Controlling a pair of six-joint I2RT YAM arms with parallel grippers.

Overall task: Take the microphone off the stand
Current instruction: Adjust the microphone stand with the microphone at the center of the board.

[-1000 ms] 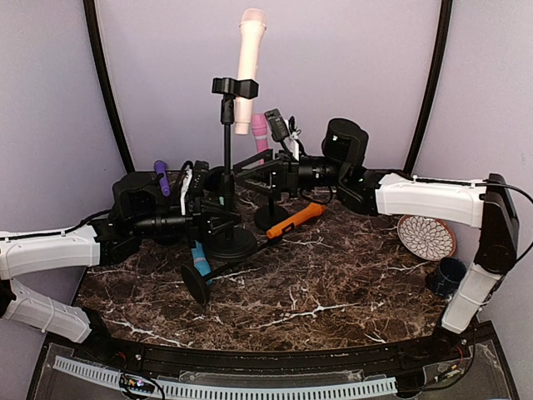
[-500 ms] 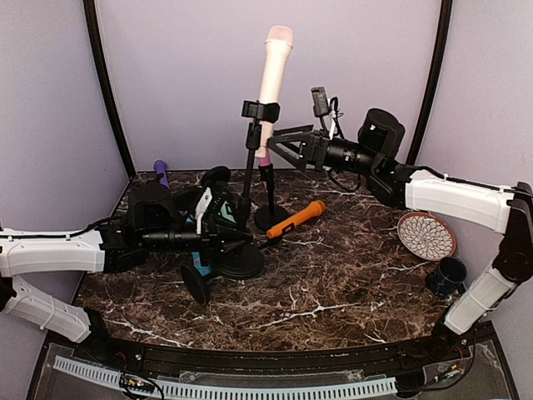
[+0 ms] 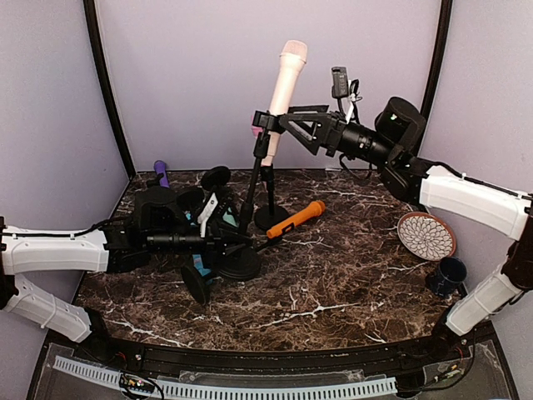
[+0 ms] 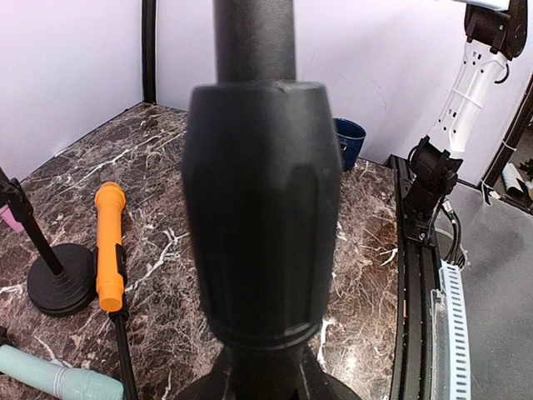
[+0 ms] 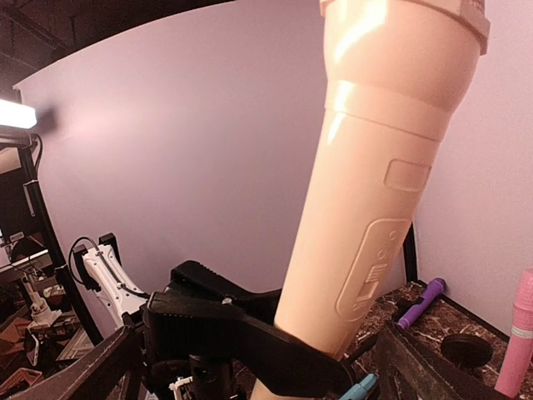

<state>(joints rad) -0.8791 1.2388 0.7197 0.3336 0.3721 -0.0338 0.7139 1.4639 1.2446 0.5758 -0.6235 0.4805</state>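
Above the marble table (image 3: 350,292), microphone (image 3: 283,96) leans head-up rightward in stand (image 3: 254,187); right jaws spread, left jaws pinch stand.

Soft even light throughout; the stand (image 4: 254,208) sits blurred close to one lens.

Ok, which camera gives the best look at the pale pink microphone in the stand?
Top external: it shows the whole microphone, leaning in the clip atop the stand. The right wrist view shows only its body up close, head cropped. The left wrist view shows just the stand's pole.
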